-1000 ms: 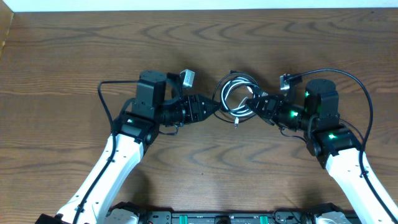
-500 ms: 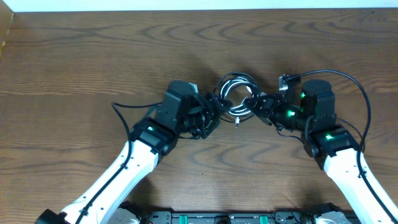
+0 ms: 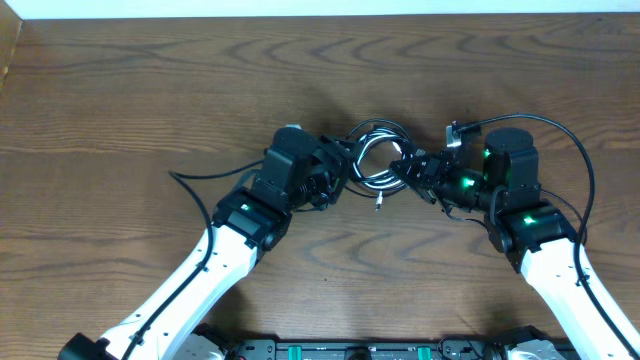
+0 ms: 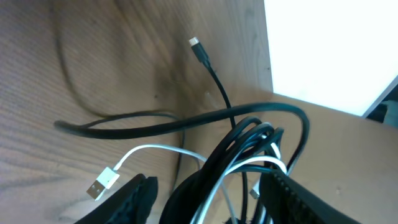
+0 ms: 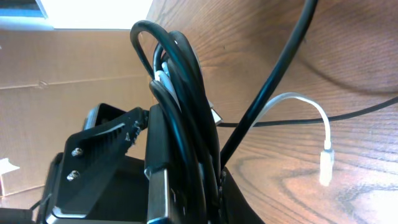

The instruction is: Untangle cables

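The cables (image 3: 375, 158) are held up in a knotted bunch above the middle of the bench (image 3: 120, 90), a bit toward the far edge. The right pincer (image 3: 408, 168) is squeezed on the black loops. The left pincer (image 4: 208, 199) is wide, with the loops between its fingers (image 4: 138, 194). I think it should pinch just one cord, maybe the white cord (image 4: 158, 148), then pull slowly toward the left edge. If it grabs the whole bunch, the knot may get tighter.
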`<act>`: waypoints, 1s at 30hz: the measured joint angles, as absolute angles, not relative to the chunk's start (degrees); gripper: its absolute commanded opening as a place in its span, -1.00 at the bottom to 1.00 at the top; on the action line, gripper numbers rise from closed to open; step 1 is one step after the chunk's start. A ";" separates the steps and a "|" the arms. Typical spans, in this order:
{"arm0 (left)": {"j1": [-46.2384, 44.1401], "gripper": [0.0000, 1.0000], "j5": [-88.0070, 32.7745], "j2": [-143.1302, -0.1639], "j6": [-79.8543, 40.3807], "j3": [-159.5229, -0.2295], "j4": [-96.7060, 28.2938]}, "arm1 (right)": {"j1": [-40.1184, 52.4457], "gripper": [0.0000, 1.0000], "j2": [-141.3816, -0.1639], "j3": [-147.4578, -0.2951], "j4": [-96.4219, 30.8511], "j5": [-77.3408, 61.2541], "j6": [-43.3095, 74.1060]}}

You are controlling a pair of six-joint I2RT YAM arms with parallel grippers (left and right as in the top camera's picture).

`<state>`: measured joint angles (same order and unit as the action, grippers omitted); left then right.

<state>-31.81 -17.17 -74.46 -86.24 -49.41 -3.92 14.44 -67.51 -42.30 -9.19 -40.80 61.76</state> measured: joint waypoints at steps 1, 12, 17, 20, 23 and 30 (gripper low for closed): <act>-32.27 0.26 -17.02 -74.72 -86.39 -49.41 -3.90 | 14.44 -0.98 -67.51 -42.30 -9.17 -40.93 62.15; -35.09 -0.85 -15.55 -75.57 -85.78 -49.41 -4.01 | 14.44 -0.98 -67.51 -42.30 -8.78 -41.19 66.02; -35.44 -0.85 -13.17 -75.57 -76.58 -49.41 -3.38 | 14.44 -0.98 -67.55 -42.30 -9.63 -41.10 66.13; -35.46 -0.85 -13.50 -75.57 -68.49 -49.41 -3.62 | 14.50 -0.87 -67.59 -42.30 -12.01 -41.01 65.47; -35.48 -0.85 -14.87 -75.57 -60.84 -49.41 -5.52 | 14.70 -0.79 -67.59 -42.28 -16.67 -40.14 63.66; -33.06 -0.85 -19.07 -75.66 -45.34 -49.41 -16.64 | 14.76 -0.50 -67.59 -42.24 -27.51 -31.29 60.53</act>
<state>-33.06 -19.07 -75.66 -45.34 -49.41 -16.64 14.76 -67.59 -42.24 -27.51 -31.29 60.53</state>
